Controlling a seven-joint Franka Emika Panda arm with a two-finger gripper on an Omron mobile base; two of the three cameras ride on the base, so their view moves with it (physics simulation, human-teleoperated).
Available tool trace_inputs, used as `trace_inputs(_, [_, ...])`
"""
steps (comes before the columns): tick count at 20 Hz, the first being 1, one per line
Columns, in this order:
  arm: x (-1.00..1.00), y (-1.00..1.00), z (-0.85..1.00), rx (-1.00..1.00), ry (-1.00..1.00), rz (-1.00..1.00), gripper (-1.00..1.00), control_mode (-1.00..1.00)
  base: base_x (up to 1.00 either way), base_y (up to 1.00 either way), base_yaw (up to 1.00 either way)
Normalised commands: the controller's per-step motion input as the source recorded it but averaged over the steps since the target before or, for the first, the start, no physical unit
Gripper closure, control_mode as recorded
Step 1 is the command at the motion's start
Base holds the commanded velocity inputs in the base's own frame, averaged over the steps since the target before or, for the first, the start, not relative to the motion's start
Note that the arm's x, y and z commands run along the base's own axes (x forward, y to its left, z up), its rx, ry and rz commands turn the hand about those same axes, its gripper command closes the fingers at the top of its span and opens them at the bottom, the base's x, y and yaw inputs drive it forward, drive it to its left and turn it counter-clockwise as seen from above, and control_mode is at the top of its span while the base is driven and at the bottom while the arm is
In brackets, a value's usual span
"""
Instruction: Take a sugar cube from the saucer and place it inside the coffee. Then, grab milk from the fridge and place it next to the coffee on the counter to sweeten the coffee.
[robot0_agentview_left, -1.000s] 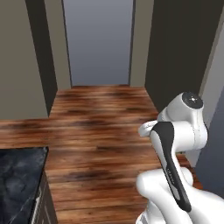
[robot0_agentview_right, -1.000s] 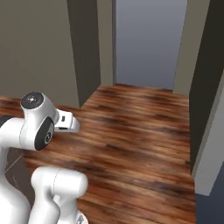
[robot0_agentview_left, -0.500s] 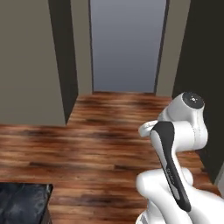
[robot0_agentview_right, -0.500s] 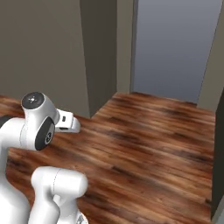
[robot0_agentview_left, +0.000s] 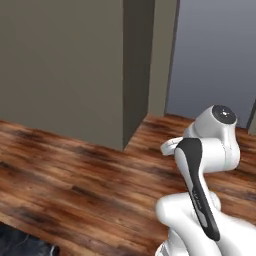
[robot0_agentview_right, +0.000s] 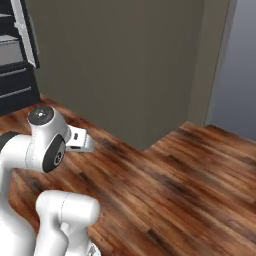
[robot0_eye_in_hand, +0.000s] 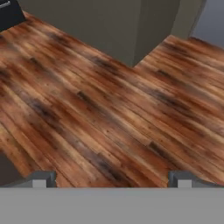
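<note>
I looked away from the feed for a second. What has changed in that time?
The base has turned: the whole scene slid across both base views. The doorway went right, the grey wall now spans the front, the counter corner slid almost out of view, and the fridge has come in at left. The arm keeps its folded pose; the claw stays open, holding nothing.

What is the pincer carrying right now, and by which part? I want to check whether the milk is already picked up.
Nothing is held. In the hand view the pincer is open, with only bare wooden floor between its fingertips.
</note>
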Motion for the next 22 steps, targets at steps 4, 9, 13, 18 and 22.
trace_inputs(4, [0.0,0.0,0.0,0.0,0.0,0.0,-1.0,1.0,1.0,0.0,0.58])
trace_inputs(9, [0.0,0.0,0.0,0.0,0.0,0.0,-1.0,1.0,1.0,0.0,0.45])
trace_inputs(13, [0.0,0.0,0.0,0.0,0.0,0.0,-1.0,1.0,1.0,0.0,0.32])
trace_inputs(18, [0.0,0.0,0.0,0.0,0.0,0.0,-1.0,1.0,1.0,0.12,0.32])
trace_inputs(22, [0.0,0.0,0.0,0.0,0.0,0.0,-1.0,1.0,1.0,0.24,0.37])
